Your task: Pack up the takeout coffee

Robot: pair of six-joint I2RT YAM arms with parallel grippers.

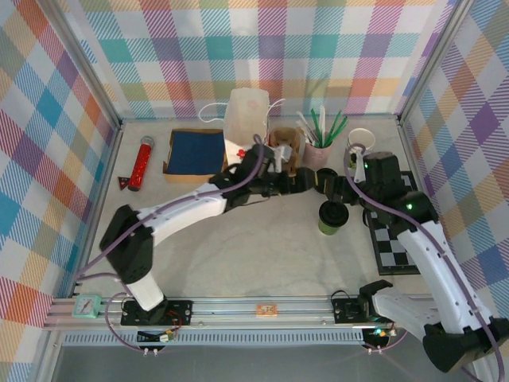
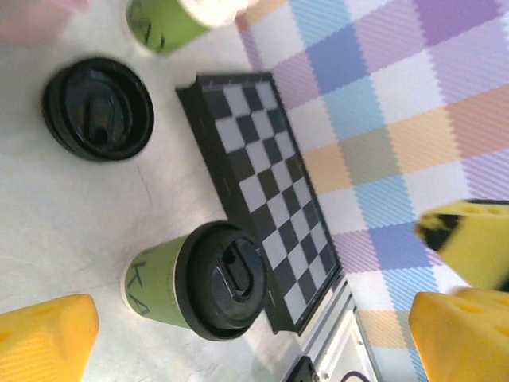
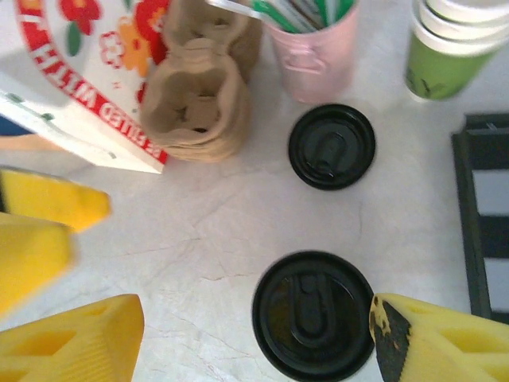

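Note:
The takeout coffee, a small green cup with a black lid, stands upright on the table just left of the chessboard. My left gripper hovers up and to its left, open; in the left wrist view the coffee lies between and beyond its yellow fingers. My right gripper hangs above the coffee, open, with one fingertip right beside the lid's edge and the other far off to the left. The white paper bag stands upright at the back.
A loose black lid lies behind the coffee. A cardboard cup carrier, a pink cup of straws and a stack of green cups line the back. The chessboard lies at the right; a blue box and a red cylinder at the left.

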